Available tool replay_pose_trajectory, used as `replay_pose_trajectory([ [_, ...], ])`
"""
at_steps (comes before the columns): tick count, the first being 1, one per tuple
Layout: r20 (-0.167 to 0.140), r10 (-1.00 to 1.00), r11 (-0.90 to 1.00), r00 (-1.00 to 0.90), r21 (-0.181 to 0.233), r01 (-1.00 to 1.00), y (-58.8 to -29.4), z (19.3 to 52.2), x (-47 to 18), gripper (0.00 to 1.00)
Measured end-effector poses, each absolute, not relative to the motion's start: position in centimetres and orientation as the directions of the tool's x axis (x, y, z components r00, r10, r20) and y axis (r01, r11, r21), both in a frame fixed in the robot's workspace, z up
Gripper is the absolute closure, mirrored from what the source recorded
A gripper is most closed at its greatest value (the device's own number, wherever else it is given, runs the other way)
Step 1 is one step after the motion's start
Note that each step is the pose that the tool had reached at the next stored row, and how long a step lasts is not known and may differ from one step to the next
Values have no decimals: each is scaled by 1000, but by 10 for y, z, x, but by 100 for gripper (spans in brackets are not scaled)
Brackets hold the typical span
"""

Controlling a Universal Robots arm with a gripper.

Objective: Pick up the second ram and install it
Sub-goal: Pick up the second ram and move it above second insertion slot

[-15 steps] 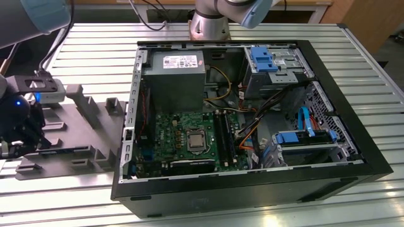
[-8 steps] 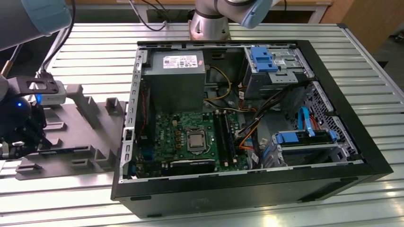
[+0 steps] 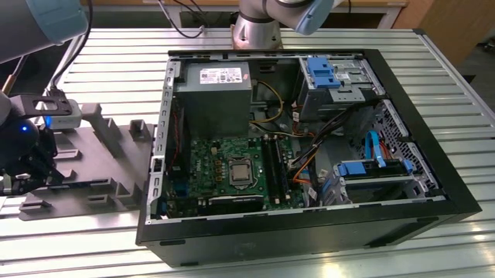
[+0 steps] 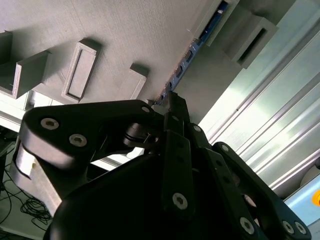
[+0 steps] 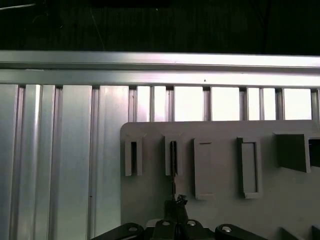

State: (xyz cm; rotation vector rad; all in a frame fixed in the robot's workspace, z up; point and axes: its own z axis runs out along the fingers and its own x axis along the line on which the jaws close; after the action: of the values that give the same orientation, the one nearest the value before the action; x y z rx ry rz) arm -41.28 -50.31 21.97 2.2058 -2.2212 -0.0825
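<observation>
The gripper [image 4: 170, 100] has its fingers drawn almost together, pinching the near end of the ram [image 4: 192, 47] by its thin edge. The ram's long axis runs level, square to the gripper. Its far end sits in a slotted post of the fixture [image 4: 125, 35], so I judge it gripped but not yet lifted clear.

The first wrist view agrees: the ram [image 5: 173, 175] shows edge-on as a thin dark line from the gripper [image 5: 176, 202] to the post.

In the exterior view the gripper [image 3: 23, 174] hangs over the fixture [image 3: 101, 150] at about nine o'clock, on the exterior view's left, with the table [image 3: 116, 52] beneath. The slots [image 3: 272, 165] inside the case [image 3: 309, 231] lie toward three o'clock from it, well apart. They run roughly twelve to six.
</observation>
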Motion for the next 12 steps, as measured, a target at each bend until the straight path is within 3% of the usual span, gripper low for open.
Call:
replay_pose_trajectory([
  [2, -30, -1000, 6, -8, 44, -999, -503, 220, -413, 89],
  [4, -30, -1000, 6, -8, 44, -999, -503, 220, -413, 77],
  [7, -30, -1000, 6, -8, 45, -999, -503, 220, -413, 71],
  [8, -30, -1000, 6, -8, 45, -999, -503, 220, -413, 64],
  [12, -30, -1000, 6, -8, 41, -999, -503, 217, -413, 64],
])
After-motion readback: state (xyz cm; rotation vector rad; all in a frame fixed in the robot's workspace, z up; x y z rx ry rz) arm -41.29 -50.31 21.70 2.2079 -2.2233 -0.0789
